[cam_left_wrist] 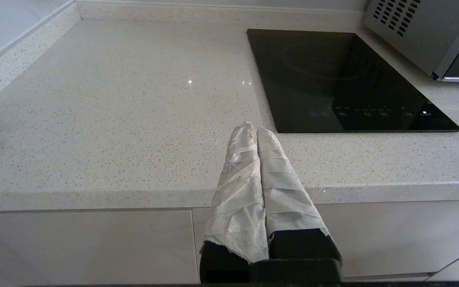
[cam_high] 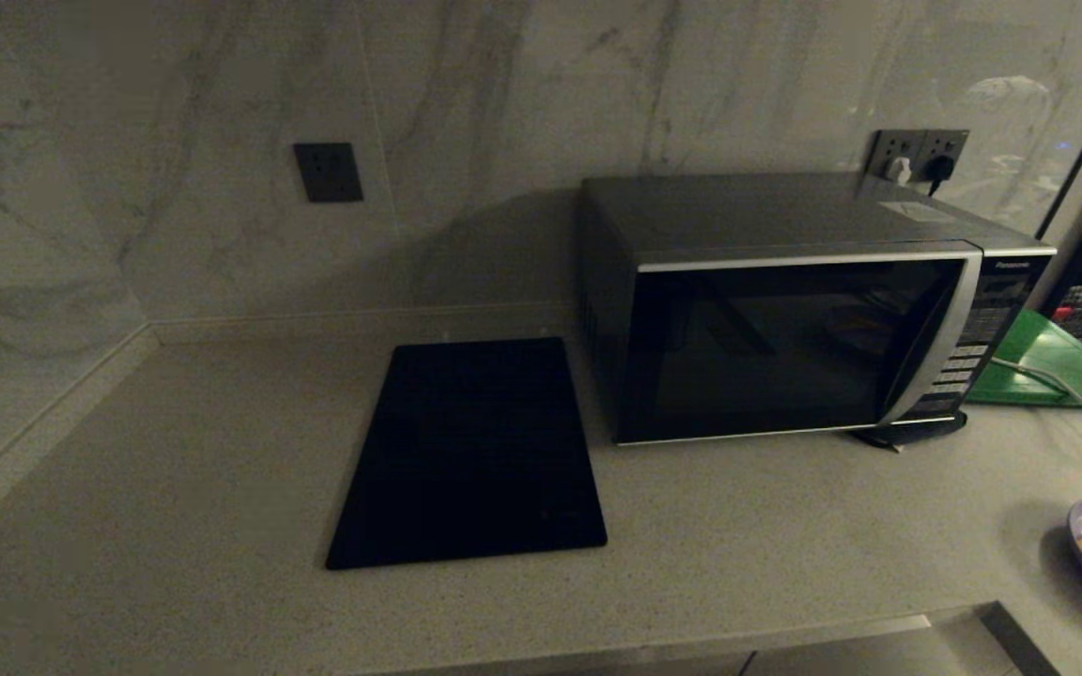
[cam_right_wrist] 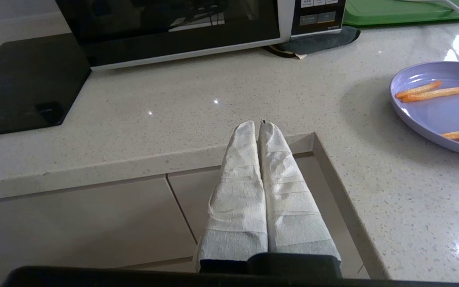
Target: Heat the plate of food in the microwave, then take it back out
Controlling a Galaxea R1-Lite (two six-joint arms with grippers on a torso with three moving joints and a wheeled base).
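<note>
my right gripper (cam_right_wrist: 258,124) is pressed together, empty, hovering at the counter (cam_right_wrist: 173,115) edge; my left gripper (cam_left_wrist: 253,129) likewise. the plate (cam_right_wrist: 440,111) with fries (cam_right_wrist: 428,92) sits on the counter to the right, well apart from the microwave (cam_high: 785,310), whose door is closed beside the black slab (cam_high: 471,451).

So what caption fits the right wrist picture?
Shut white-wrapped right gripper waits by round lavender plate of fries and closed dark grey microwave.
</note>
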